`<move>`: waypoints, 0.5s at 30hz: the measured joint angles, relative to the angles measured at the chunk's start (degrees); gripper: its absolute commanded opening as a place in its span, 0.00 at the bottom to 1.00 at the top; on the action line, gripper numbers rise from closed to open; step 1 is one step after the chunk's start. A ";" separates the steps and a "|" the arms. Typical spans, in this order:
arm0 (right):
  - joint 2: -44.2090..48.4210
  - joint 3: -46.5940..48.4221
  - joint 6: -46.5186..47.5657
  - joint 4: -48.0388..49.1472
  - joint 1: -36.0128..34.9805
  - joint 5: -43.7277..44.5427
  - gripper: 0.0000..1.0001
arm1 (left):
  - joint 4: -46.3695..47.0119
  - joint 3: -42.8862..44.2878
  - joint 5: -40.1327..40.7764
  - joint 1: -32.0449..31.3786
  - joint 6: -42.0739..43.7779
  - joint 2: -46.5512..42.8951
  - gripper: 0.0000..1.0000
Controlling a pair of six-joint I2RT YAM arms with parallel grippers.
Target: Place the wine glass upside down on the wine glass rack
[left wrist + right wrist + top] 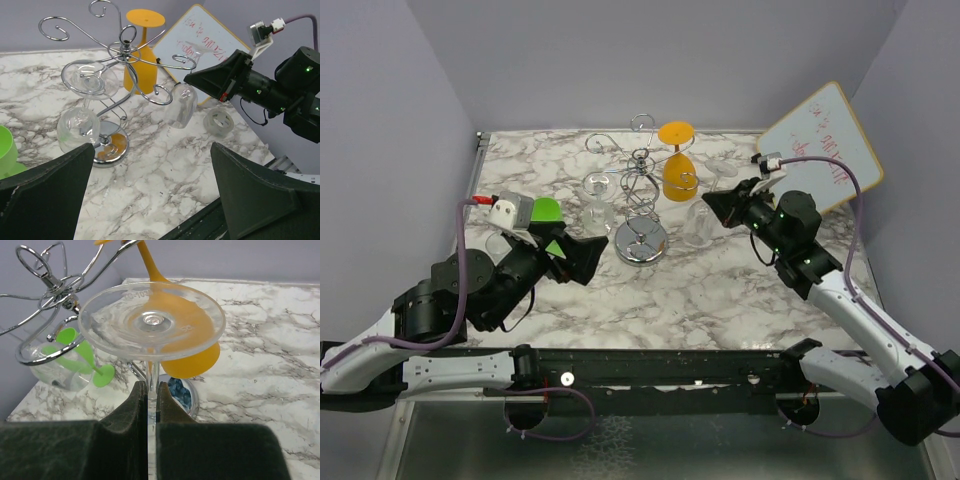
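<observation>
The chrome wine glass rack [640, 205] stands mid-table on its round mirrored base [640, 243]. My right gripper [713, 205] is shut on the stem of a clear wine glass [699, 226], held upside down just right of the rack. In the right wrist view the fingers [136, 405] pinch the stem and the foot [152, 320] faces the camera. In the left wrist view this glass [181, 105] hangs by a curled arm [161, 95]; I cannot tell if they touch. My left gripper [588, 256] is open and empty, left of the base.
An orange glass [677, 172] and another clear glass [597, 197] hang upside down on the rack. A green glass [548, 214] sits by the left arm. A whiteboard [820, 145] leans at the back right. A further clear glass [219, 121] is by the left arm.
</observation>
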State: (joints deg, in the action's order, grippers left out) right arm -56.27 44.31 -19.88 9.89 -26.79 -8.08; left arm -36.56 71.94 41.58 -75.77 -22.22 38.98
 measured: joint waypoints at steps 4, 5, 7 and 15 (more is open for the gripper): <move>-3.19 1.81 -0.37 2.05 0.00 -1.75 0.01 | 0.00 0.07 0.83 -0.02 0.74 0.44 0.99; -3.56 1.81 -0.63 2.91 0.00 -2.21 0.01 | 0.00 0.09 1.11 0.00 0.92 0.52 0.99; -4.22 1.88 -0.85 4.20 0.00 -3.52 0.01 | -0.02 0.35 1.53 0.00 1.33 0.76 0.99; -7.91 2.36 -0.63 9.42 0.00 -9.81 0.01 | -0.02 0.48 2.58 0.00 1.95 0.87 0.99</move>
State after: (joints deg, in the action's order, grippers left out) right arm -64.18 46.68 -20.51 19.31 -26.79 -17.89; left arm -36.58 72.42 44.16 -75.77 -20.27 39.86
